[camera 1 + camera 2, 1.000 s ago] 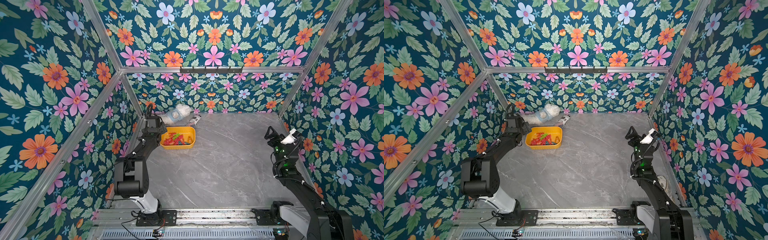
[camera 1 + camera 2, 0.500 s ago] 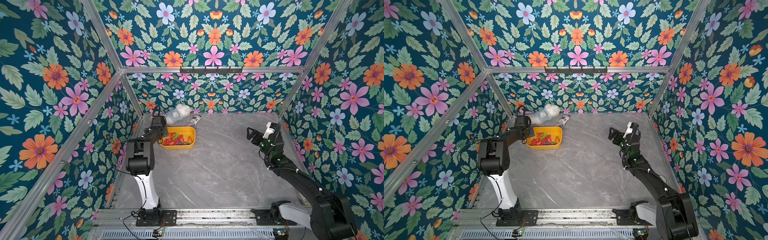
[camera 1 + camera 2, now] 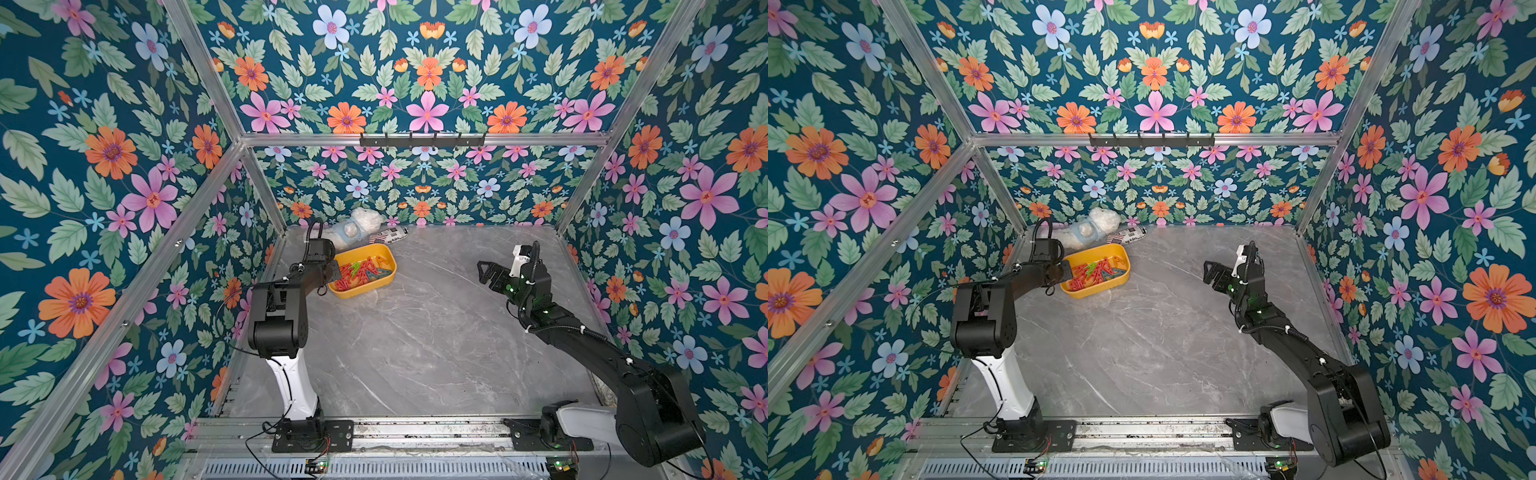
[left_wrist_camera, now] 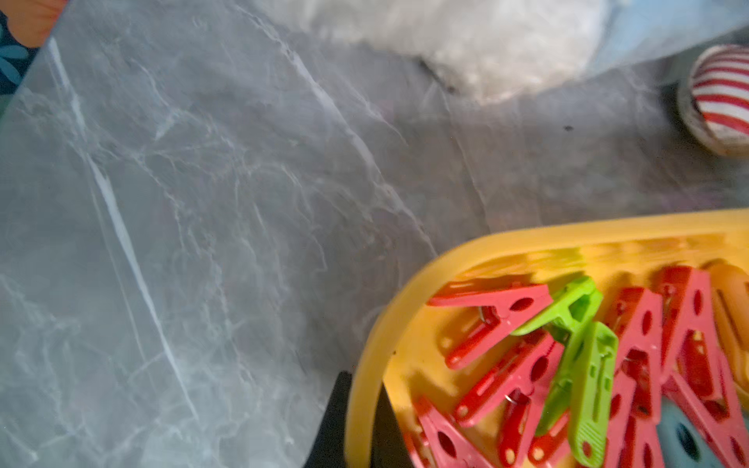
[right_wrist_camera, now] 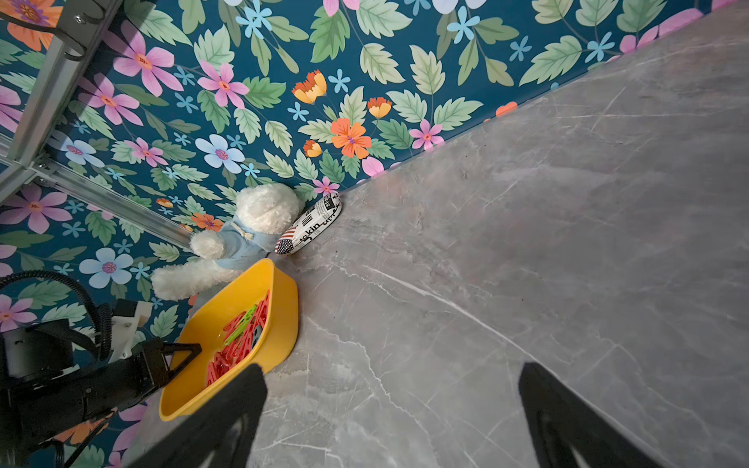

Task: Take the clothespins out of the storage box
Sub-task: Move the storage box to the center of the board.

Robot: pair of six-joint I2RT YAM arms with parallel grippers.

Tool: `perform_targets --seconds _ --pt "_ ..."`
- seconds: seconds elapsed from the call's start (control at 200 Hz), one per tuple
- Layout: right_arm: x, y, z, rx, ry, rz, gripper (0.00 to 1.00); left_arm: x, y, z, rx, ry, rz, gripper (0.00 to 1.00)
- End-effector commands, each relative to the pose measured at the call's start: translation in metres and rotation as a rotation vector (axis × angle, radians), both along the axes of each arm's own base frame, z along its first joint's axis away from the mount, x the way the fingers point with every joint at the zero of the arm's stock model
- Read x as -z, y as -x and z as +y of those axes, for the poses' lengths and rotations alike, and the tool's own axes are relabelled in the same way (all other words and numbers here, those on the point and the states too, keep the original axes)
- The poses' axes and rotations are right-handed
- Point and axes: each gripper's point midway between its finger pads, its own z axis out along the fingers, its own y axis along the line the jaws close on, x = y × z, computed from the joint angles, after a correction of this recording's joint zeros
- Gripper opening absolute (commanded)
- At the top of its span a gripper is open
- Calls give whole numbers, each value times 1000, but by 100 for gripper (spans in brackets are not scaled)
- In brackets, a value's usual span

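while outstretched, left pincer (image 4: 358, 425) (clamped) on storage box (image 3: 362, 293) rim

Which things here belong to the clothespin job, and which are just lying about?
Job:
- box
- clothespins in it
- left gripper, jaws shut on the box rim
- right gripper, jaws open, holding nothing

Lying about:
- plush toy
- printed pouch, both behind the box

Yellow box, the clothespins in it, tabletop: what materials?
Yellow oval storage box: likely moulded plastic, smooth glossy rim.
Red and green clothespins: hard plastic, moulded holes; springs glint, likely metal.
Grey veined tabletop: marble look; stone or printed sheet, cannot tell.
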Motion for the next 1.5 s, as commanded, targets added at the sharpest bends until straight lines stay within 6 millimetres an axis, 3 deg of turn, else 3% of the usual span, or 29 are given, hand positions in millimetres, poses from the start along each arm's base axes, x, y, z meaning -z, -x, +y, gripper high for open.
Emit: perform_targets --seconds 0.0,0.145,0.385,0.605,0.845,1.065,1.32,1.495 --pt "-2 2 4 -16 -14 -5 99 5 23 -9 37 -57 60 0" --pt "0 5 7 -31 -25 1 99 -5 39 -33 71 -76 49 0" --pt "1 12 10 -44 -34 2 99 -13 61 -94 151 -80 26 0" --pt "2 16 12 -51 -40 2 99 -3 65 -151 210 -13 24 0" --pt "10 18 11 -32 -24 57 99 14 89 -207 258 29 32 0" --pt "17 22 26 -67 63 74 99 14 94 -212 285 -10 35 0" --pt "34 19 50 -114 120 140 99 9 87 -217 348 -48 25 10" --pt "49 12 67 -148 156 218 88 9 82 -220 380 -64 30 15"
